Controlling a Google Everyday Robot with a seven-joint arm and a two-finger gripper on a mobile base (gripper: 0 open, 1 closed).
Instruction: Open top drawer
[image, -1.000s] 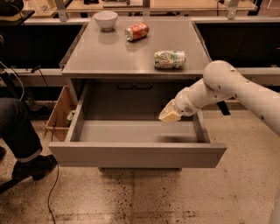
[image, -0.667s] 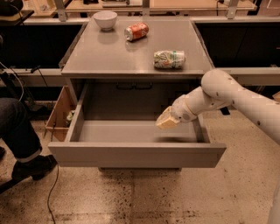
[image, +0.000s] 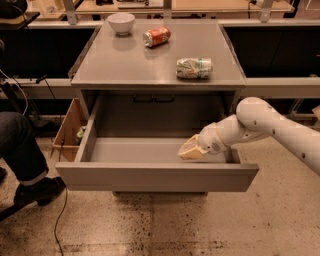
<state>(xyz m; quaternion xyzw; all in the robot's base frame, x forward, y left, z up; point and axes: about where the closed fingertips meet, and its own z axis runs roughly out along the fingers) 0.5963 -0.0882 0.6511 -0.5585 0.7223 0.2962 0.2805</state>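
The top drawer (image: 155, 177) of the grey cabinet stands pulled far out toward the camera. Its broad shallow grey tray (image: 135, 150) is empty. My gripper (image: 191, 150) reaches in from the right on the white arm (image: 260, 120). It sits inside the drawer at the right, just behind the drawer front and close above the tray floor. The two lower drawer fronts are hidden behind the open drawer.
On the cabinet top (image: 125, 65) are a white bowl (image: 121, 22), a lying red can (image: 156, 36) and a lying green-white can (image: 194, 68). A cardboard box (image: 67, 131) stands left of the cabinet. A seated person's leg and shoe (image: 27, 165) are at the far left.
My gripper has moved left and toward the drawer front, lower into the tray. The drawer stands the same.
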